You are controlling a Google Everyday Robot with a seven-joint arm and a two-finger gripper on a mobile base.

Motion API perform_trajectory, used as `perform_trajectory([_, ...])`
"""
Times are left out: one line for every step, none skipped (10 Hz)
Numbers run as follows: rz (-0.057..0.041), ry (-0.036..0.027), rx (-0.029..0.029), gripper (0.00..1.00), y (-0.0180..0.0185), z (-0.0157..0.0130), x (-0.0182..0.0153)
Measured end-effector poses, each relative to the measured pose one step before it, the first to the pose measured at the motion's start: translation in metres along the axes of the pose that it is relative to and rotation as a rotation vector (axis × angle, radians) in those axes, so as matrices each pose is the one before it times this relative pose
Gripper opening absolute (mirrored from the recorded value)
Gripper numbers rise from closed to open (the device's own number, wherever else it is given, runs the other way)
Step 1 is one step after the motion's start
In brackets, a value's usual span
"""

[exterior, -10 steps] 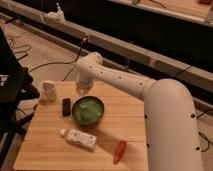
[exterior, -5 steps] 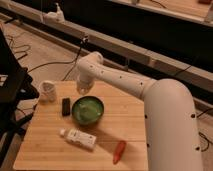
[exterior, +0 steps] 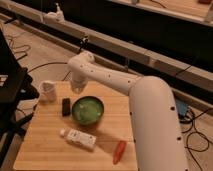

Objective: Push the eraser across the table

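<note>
The eraser (exterior: 66, 106) is a small black flat block lying on the light wooden table (exterior: 50, 150), near its back left, just left of the green bowl (exterior: 88, 110). My white arm reaches in from the right and bends down over the table's back edge. The gripper (exterior: 76, 90) hangs at its end, just above and to the right of the eraser and behind the bowl's left rim. It is apart from the eraser.
A white cup (exterior: 47, 91) stands at the table's back left corner. A white tube with a label (exterior: 79, 138) lies in front of the bowl. A red-orange carrot-like item (exterior: 119, 151) lies near the front right. Cables run over the floor.
The arm's end has edged slightly toward the left. The eraser, bowl and other items have not moved.
</note>
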Motion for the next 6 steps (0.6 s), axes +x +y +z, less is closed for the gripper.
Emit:
perform_trajectory([-0.01563,0.01754,0.01941,0.0,0.00371,0.01074,0.00078])
perform_trajectory([-0.00499,0.00684,0.00492,0.0,0.00183,0.00501,-0.00044])
perform_trajectory([-0.01104,0.01753,0.01206,0.0,0.00253,0.00928,-0.0005])
perform_trajectory([-0.01084,0.01417,0.00771,0.0,0.00413,0.0072,-0.00094])
perform_trajectory([-0.00752,0.01057,0.00666,0.0,0.00263,0.00513,-0.00072])
perform_trajectory([-0.00975,0.01768,0.01113,0.0,0.00456,0.00852,-0.00095])
